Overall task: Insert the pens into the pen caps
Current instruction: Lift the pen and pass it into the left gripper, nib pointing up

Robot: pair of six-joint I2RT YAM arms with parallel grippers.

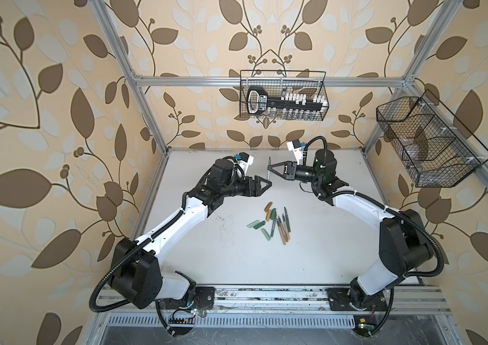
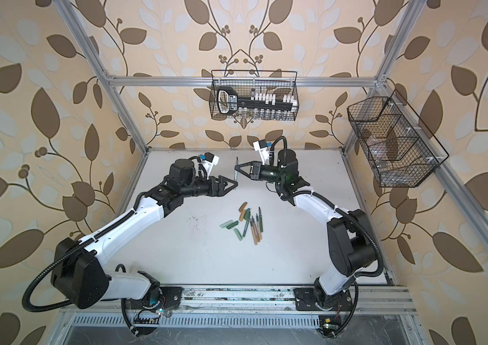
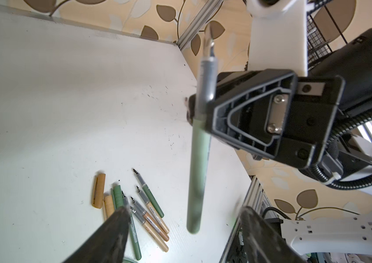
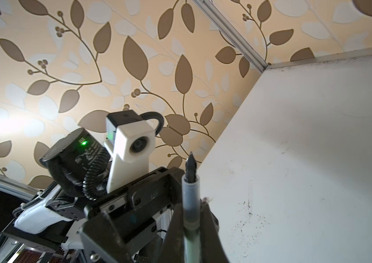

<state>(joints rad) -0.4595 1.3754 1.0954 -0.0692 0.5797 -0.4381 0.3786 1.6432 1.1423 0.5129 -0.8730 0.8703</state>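
My right gripper (image 1: 270, 172) is shut on a pale green pen (image 1: 269, 167) and holds it upright above the table's back middle, dark tip up. The same pen (image 3: 199, 159) hangs down from the right gripper (image 3: 201, 109) in the left wrist view. Its blunt lower end sits between the spread fingers of my left gripper (image 3: 183, 214), touching neither. In both top views the left gripper (image 2: 234, 185) is open just below the pen (image 2: 236, 168). Several pens (image 1: 280, 227) and pen caps (image 1: 256, 224) lie in a loose pile mid-table. The held pen (image 4: 190, 205) shows between the right fingers.
A wire basket (image 1: 283, 95) with a black tool hangs on the back rail. A second wire basket (image 1: 428, 140) hangs on the right rail. Ink specks (image 1: 227, 222) mark the white table (image 1: 206, 254) left of the pile. Aluminium posts frame the table.
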